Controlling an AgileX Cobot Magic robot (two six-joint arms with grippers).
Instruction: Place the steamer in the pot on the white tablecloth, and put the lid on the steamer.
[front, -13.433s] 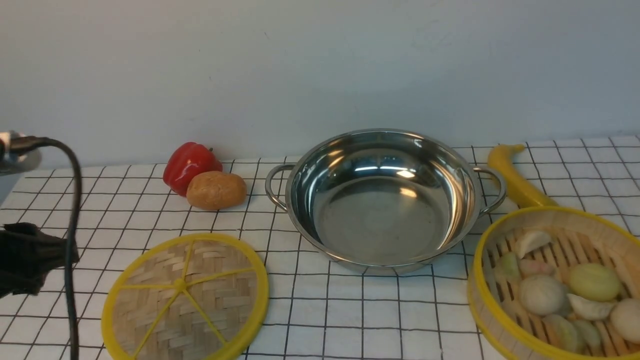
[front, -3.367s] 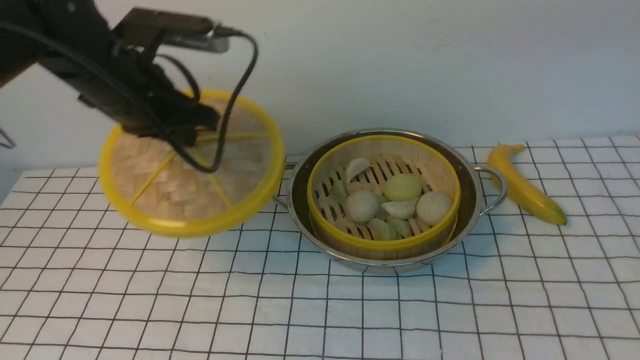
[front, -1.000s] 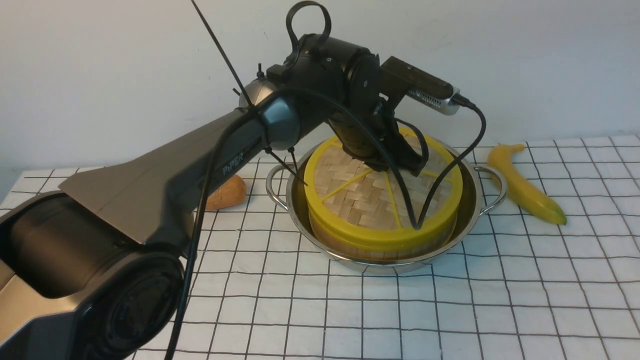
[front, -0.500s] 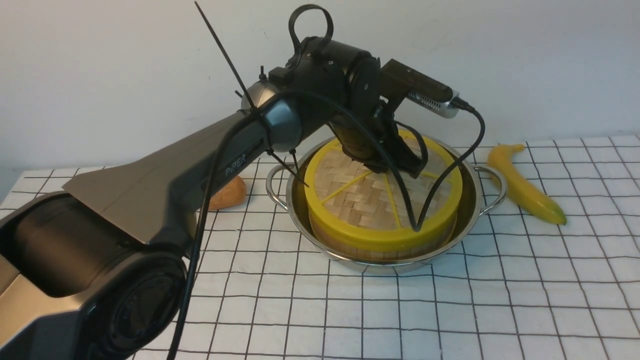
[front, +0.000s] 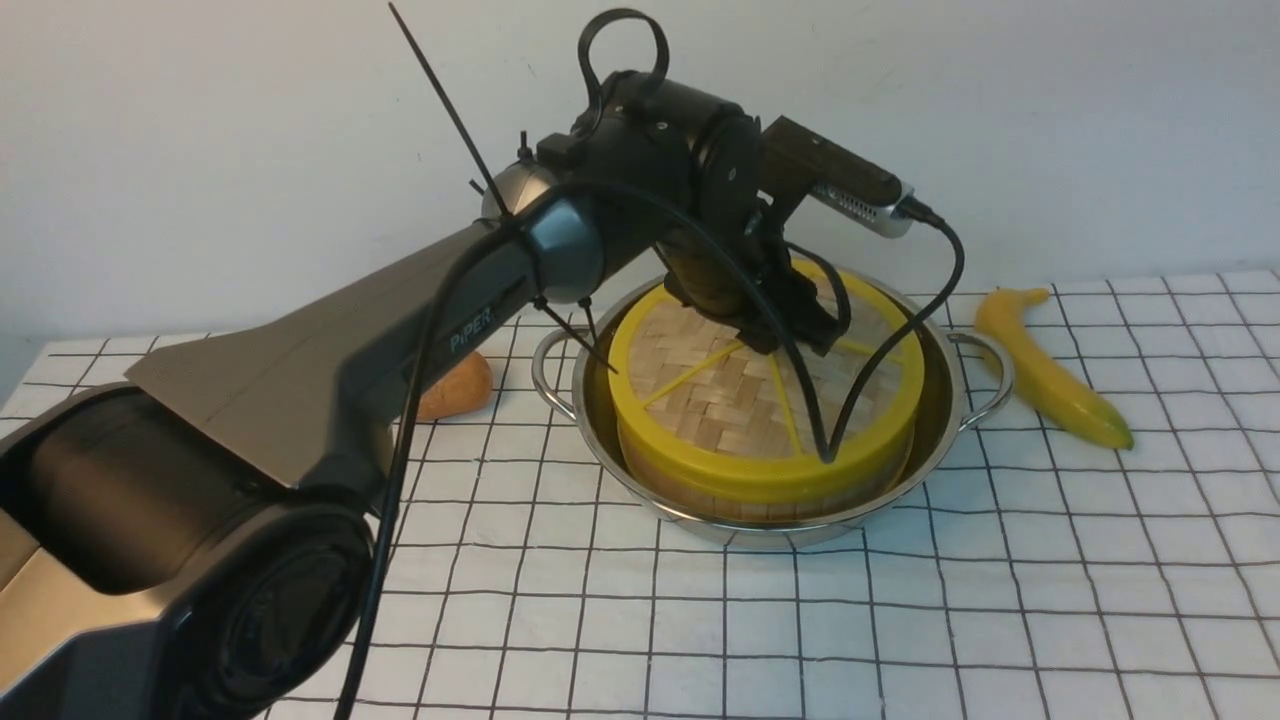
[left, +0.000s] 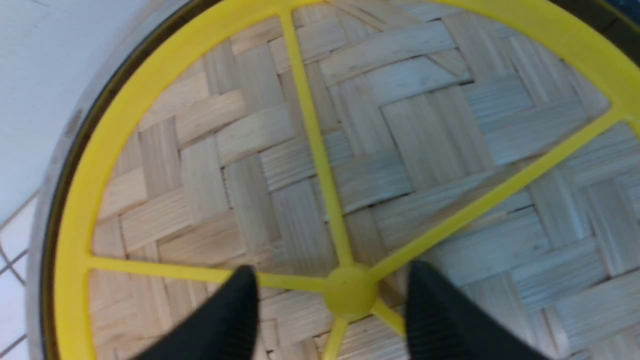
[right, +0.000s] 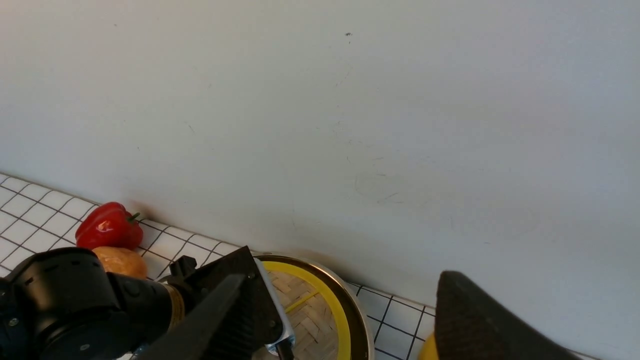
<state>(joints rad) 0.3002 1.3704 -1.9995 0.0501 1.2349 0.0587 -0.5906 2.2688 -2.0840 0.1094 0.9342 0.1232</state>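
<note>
The lid (front: 730, 400) lies flat on the steamer (front: 700, 492), which sits in the pot (front: 935, 440) on the white tablecloth (front: 900, 620). The lid hides the food in the steamer. My left gripper (front: 790, 335) hovers just over the lid's middle. In the left wrist view the lid (left: 400, 125) fills the frame, and my left gripper (left: 332, 275) is open, one fingertip on each side of the yellow hub (left: 348, 296) with a gap to it. My right gripper (right: 345, 275) is open and empty, raised off to the right, out of the front view.
A yellow banana (front: 1045, 375) lies to the right of the pot. A brown potato (front: 455, 385) lies to its left, half hidden by my left arm. A red pepper (right: 107, 227) sits behind it by the wall. The wall stands close behind the pot.
The lid was carried over and set on the steamer in the pot. In the last second my left gripper has eased slightly up and back; the lid stays put.
</note>
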